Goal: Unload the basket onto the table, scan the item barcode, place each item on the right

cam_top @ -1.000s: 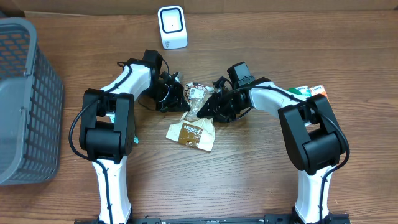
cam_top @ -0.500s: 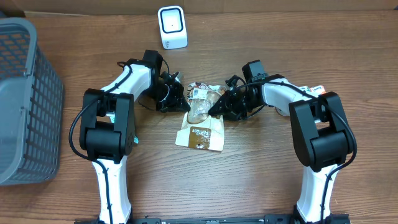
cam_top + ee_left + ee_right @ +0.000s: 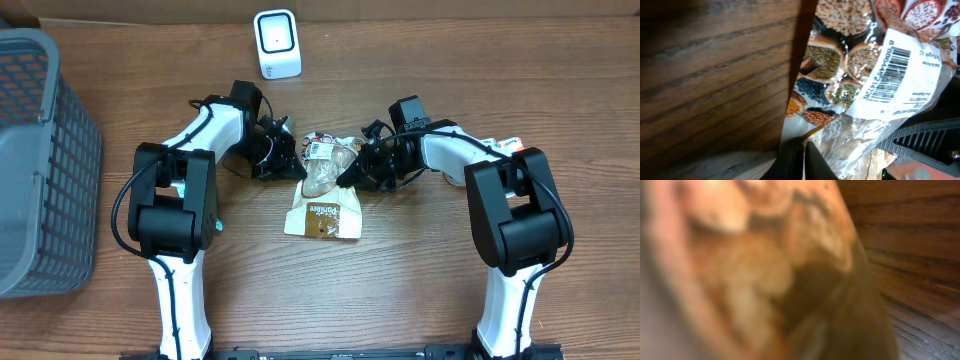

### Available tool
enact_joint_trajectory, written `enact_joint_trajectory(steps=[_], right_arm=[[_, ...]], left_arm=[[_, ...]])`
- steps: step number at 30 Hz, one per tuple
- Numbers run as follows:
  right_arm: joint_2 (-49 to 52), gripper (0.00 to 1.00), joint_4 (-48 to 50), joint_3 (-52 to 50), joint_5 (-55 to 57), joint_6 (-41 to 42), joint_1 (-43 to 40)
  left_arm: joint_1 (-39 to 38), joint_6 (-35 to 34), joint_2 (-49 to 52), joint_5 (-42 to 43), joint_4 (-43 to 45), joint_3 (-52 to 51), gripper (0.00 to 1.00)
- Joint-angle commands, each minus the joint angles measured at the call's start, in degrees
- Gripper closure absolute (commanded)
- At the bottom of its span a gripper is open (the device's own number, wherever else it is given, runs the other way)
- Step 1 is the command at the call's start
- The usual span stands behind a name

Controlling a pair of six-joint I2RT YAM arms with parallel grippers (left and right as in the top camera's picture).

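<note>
Everything sits on a wooden table (image 3: 400, 290), its top a warm mid-brown with dark grain running across it from side to side. The light is soft and even, giving the wood a dull sheen and only short shadows. At the table's left end stands a grey plastic basket (image 3: 40, 160) with latticed walls. Along the far edge runs a tan band (image 3: 450, 8), cardboard by the look of it.
</note>
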Motion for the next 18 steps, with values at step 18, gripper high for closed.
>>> enact_joint_trajectory(steps=[18], right_arm=[[-22.1, 0.96, -5.1, 1.7, -13.6, -8.5, -1.0]], left_arm=[[13.4, 5.7, -16.5, -12.3, -24.5, 24.7, 0.71]])
